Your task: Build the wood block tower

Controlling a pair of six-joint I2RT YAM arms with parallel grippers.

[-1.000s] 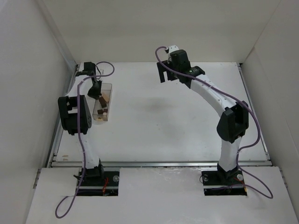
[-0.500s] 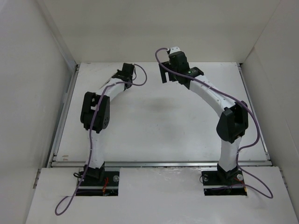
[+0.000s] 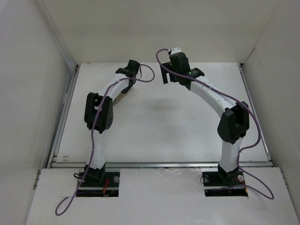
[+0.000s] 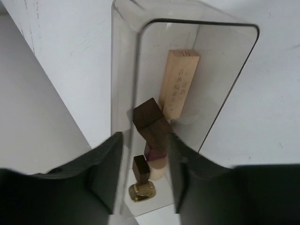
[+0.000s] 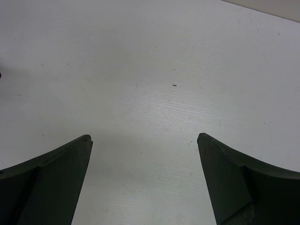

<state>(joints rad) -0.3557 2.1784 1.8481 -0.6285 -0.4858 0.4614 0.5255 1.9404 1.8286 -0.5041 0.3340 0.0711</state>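
The left gripper (image 4: 144, 150) is partly open over the near end of the clear box (image 4: 220, 70). Inside, dark cubes (image 4: 150, 122) and a pale cylinder (image 4: 158, 170) sit between its fingers (image 4: 105, 173), and the tan slab (image 4: 178, 84) runs lengthwise beyond. To the right, the right gripper (image 5: 144, 137) hangs wide open and empty over the table (image 5: 140, 70).

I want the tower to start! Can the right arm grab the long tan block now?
Probably not yet. The tan slab sits deep inside the clear box, under the left gripper. The right gripper is open, with only table under it.
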